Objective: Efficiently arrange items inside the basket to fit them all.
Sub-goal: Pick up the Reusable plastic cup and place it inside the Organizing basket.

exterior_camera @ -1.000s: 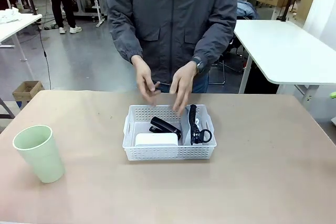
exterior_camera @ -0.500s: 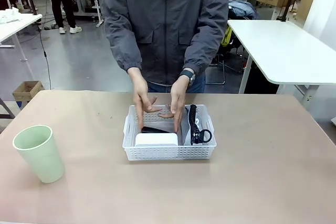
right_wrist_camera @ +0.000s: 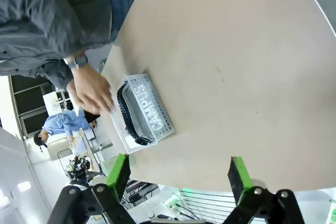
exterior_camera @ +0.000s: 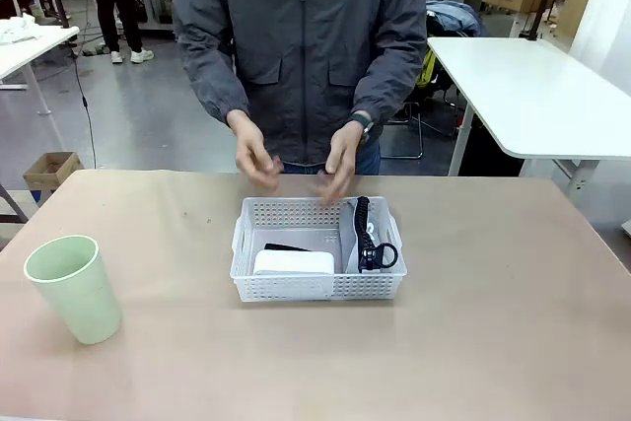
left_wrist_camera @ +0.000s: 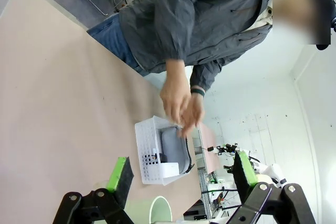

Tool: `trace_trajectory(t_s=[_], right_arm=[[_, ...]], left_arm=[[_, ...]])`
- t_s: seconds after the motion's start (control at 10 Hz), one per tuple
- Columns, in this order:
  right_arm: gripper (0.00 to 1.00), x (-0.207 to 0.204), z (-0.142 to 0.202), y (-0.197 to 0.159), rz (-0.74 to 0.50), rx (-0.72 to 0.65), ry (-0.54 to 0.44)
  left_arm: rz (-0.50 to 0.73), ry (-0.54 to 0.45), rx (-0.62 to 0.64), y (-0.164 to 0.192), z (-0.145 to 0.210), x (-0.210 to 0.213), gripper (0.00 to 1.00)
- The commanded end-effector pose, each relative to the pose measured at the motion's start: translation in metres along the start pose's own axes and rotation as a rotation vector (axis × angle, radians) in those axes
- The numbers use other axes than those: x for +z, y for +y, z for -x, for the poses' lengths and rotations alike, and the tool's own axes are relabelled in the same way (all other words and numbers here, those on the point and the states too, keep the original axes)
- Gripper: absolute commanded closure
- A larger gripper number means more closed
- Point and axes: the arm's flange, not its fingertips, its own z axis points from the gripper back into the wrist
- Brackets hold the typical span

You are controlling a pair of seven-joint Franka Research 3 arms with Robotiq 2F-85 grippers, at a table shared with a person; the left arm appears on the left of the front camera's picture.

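Packing in progress: three of four items sit in the basket (exterior_camera: 315,286) at mid-desk, and the cup (exterior_camera: 74,288) waits outside, upright on the desk (exterior_camera: 493,322) well off to the basket's left. A person's hand (exterior_camera: 254,158) and second hand (exterior_camera: 341,160) hover empty just above the basket's far rim.

Inside, the white device (exterior_camera: 294,262) lies against the basket's near wall, and the black stapler (exterior_camera: 284,246) shows as a sliver just behind it. The grey pouch (exterior_camera: 361,234) stands on edge along the basket's right wall, its black strap uppermost.

The left end effector (left_wrist_camera: 181,171) and right end effector (right_wrist_camera: 178,174) both hang high above the desk with fingers spread wide, holding nothing.

The step left appears to be the cup. The bare floor by the basket's far wall looks like the likeliest spot, though the cup may need to lie on its side there.
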Motion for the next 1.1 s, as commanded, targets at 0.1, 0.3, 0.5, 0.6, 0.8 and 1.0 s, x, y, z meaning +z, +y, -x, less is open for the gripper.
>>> trace_trajectory(t_s=[0.1,0.3,0.5,0.6,0.8,1.0], right_arm=[[0.00,-0.0014,-0.0004,0.0008,-0.006,0.003,0.004],[0.00,-0.0014,-0.0004,0.0008,-0.006,0.003,0.004],[0.00,-0.0014,-0.0004,0.0008,-0.006,0.003,0.004],[0.00,-0.0014,-0.0004,0.0008,-0.006,0.003,0.004],[0.00,-0.0014,-0.0004,0.0008,-0.006,0.003,0.004],[0.00,-0.0014,-0.0004,0.0008,-0.006,0.003,0.004]], left_arm=[[0.011,0.004,-0.006,-0.0023,-0.0003,0.0015,0.00],[0.011,0.004,-0.006,-0.0023,-0.0003,0.0015,0.00],[0.011,0.004,-0.006,-0.0023,-0.0003,0.0015,0.00],[0.011,0.004,-0.006,-0.0023,-0.0003,0.0015,0.00],[0.011,0.004,-0.006,-0.0023,-0.0003,0.0015,0.00],[0.011,0.004,-0.006,-0.0023,-0.0003,0.0015,0.00]])
